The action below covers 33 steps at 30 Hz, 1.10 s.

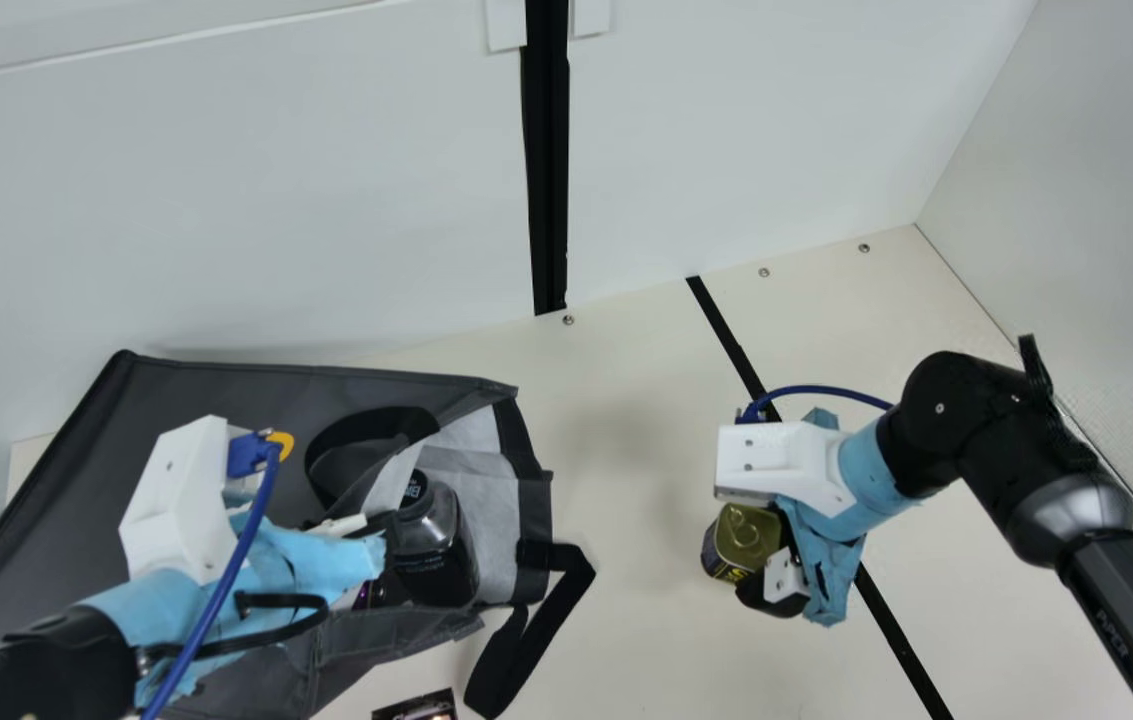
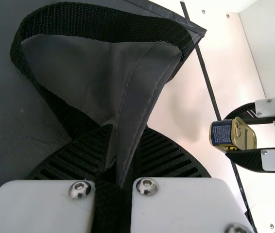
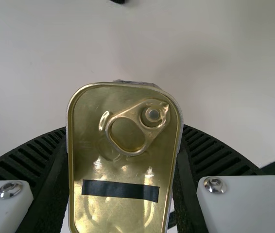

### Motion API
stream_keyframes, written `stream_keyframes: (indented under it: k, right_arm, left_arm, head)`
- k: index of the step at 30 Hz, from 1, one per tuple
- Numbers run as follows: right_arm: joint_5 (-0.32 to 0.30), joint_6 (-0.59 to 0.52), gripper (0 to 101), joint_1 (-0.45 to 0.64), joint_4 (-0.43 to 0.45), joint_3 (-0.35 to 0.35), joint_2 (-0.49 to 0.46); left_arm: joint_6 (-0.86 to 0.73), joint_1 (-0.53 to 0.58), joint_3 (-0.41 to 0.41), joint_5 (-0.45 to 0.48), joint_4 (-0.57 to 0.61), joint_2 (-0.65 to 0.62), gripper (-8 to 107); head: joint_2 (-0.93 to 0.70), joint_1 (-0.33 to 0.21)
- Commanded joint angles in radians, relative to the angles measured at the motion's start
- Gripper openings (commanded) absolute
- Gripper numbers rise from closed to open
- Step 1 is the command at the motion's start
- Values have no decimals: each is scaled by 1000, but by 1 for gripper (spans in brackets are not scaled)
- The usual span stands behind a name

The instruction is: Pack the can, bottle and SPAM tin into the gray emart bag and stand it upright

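Left gripper [image 1: 381, 527] is closed on the gray bag [image 1: 216, 390]; at right, right gripper [image 1: 754, 550], partly open, holds 1 tin [image 1: 745, 536].

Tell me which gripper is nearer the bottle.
Left. The left gripper pinches the bag close beside the bottle; the right gripper holds the tin well off to the bottle's right.

Left gripper [image 1: 384, 522] pinching the gray emart bag [image 1: 216, 385], right gripper [image 1: 748, 548] well apart from it, clamped in a grip, arm [image 1: 996, 430] bent

Glossy metal SPAM tin [image 3: 123, 204]; matt cloth bag [image 1: 226, 385].
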<state>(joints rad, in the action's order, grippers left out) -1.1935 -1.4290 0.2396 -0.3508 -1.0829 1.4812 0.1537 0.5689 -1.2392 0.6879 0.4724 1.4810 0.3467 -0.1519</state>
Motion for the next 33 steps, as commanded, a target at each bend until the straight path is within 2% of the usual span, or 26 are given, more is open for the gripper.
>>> stream_keyframes:
  k: [1, 19, 33]
  right_arm:
    - [0, 2, 0, -16, -5, 2, -4]
    - [3, 16, 0, -150, -54, 22, -22]
    - [58, -63, 0, -176, -240, 63, -20]
  left_arm:
    - [0, 0, 0, 0, 0, 0, -8]
    - [0, 0, 0, 0, 0, 0, -8]
    - [0, 0, 0, 0, 0, 0, -8]
  head:
    - [2, -23]
    - [2, -23]
    - [2, -23]
